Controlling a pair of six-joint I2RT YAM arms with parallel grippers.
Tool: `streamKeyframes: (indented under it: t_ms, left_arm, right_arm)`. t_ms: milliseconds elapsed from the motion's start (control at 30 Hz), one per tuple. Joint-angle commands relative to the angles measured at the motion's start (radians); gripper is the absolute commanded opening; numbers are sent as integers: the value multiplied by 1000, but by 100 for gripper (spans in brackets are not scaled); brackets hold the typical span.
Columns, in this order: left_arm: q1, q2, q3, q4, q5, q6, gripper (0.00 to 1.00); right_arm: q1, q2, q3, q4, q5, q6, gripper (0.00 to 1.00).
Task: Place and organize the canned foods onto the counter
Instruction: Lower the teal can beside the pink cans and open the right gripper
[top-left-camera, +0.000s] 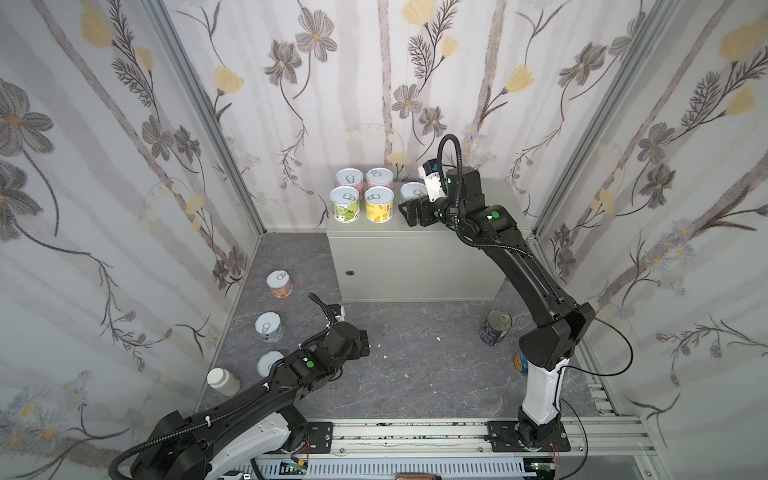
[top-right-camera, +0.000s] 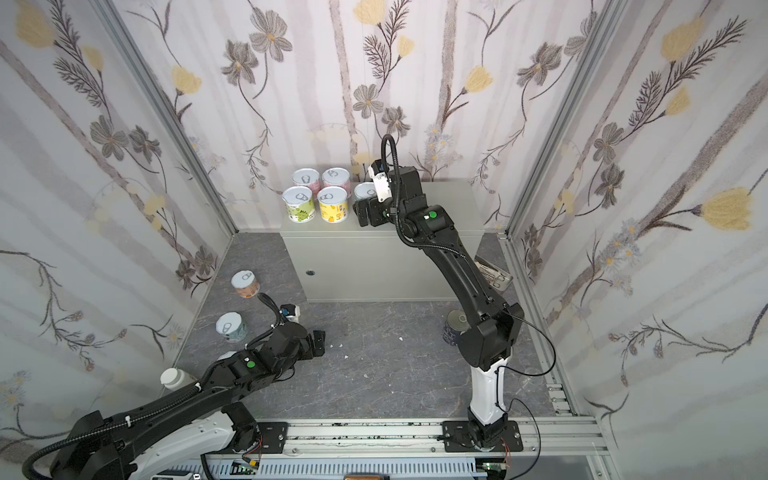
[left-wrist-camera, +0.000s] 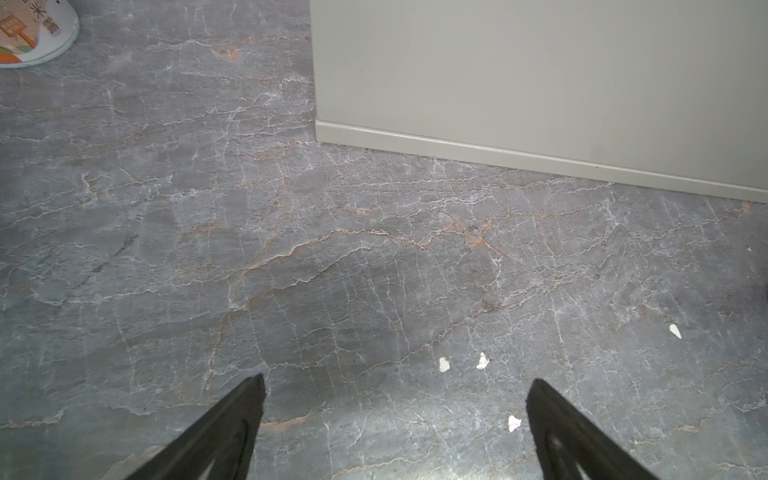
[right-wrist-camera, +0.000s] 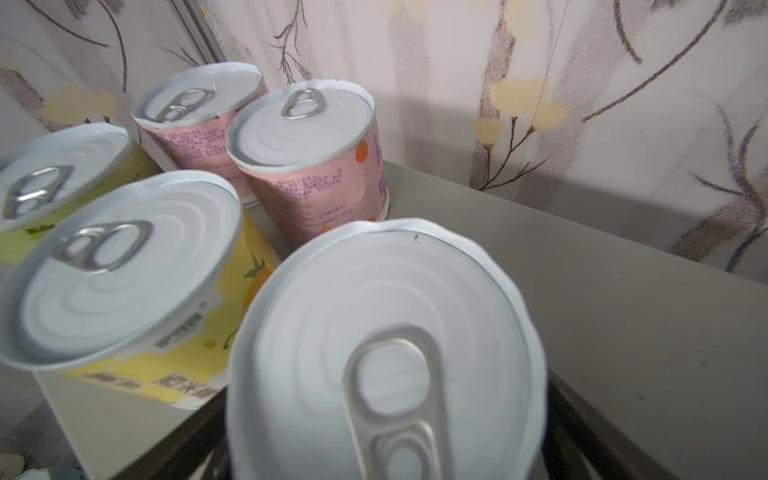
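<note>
Four short cans stand in a square at the counter's (top-left-camera: 415, 257) far left: green (top-left-camera: 345, 204), yellow (top-left-camera: 379, 203) and two pink (top-left-camera: 349, 179). Just right of them stands a fifth can (top-left-camera: 412, 191), with my right gripper (top-left-camera: 409, 214) open around it. Its silver lid (right-wrist-camera: 386, 332) fills the right wrist view, with a dark finger wide on each side. Low over the floor, my left gripper (top-left-camera: 365, 341) is open with nothing in it (left-wrist-camera: 397, 380). On the floor stand an orange can (top-left-camera: 279, 284), a pale blue can (top-left-camera: 269, 327), and a third (top-left-camera: 268, 362) partly under the left arm.
A dark navy can (top-left-camera: 495, 327) rests on the floor beside the right arm. A blue can (top-left-camera: 520, 362) peeks out behind that arm's base. A white-capped bottle (top-left-camera: 222, 380) lies at the left wall. A metal tray (top-right-camera: 492, 274) sits right of the counter.
</note>
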Motion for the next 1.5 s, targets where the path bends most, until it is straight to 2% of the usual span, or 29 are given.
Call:
streamKeyframes:
  t_ms: [0,133,233,367,467,567,633,833,1067,1367,1467]
  left_arm:
    - [4,-7,3,15,-11,-1,100]
    - [3,-18,7,13,-13,0,100]
    - [4,-26,8,13,-14,2,100]
    - [6,-25,16,11,-8,6,100]
    - [5,-26,16,11,-5,6,100]
    - [4,-22,15,11,-5,8,100]
    - [5,-12,18,11,-6,9,100]
    - [4,2,20,13,-5,6,100]
    - [5,23,26,16,-9,11,100]
    - [6,32,23,24,-7,10,100]
    - [6,31,18,28,-7,8,100]
  right_arm:
    - [2,-48,0,8,-6,-32,100]
    - [2,-127,-49,-13,15,-43,100]
    - [2,-215,-167,29,29,-44,99]
    - [0,-347,-394,157,14,-37,79]
    - [-4,-409,-526,231,19,-20,72]
    - [-9,-427,-588,273,8,-11,64]
    - [-12,-418,-593,282,0,-3,59]
    - [-11,-396,-588,321,-10,21,55]
    - [-12,-314,-508,313,-19,26,56]
    - [-9,-189,-385,290,5,109,61]
    - [-8,-166,-370,295,25,125,60]
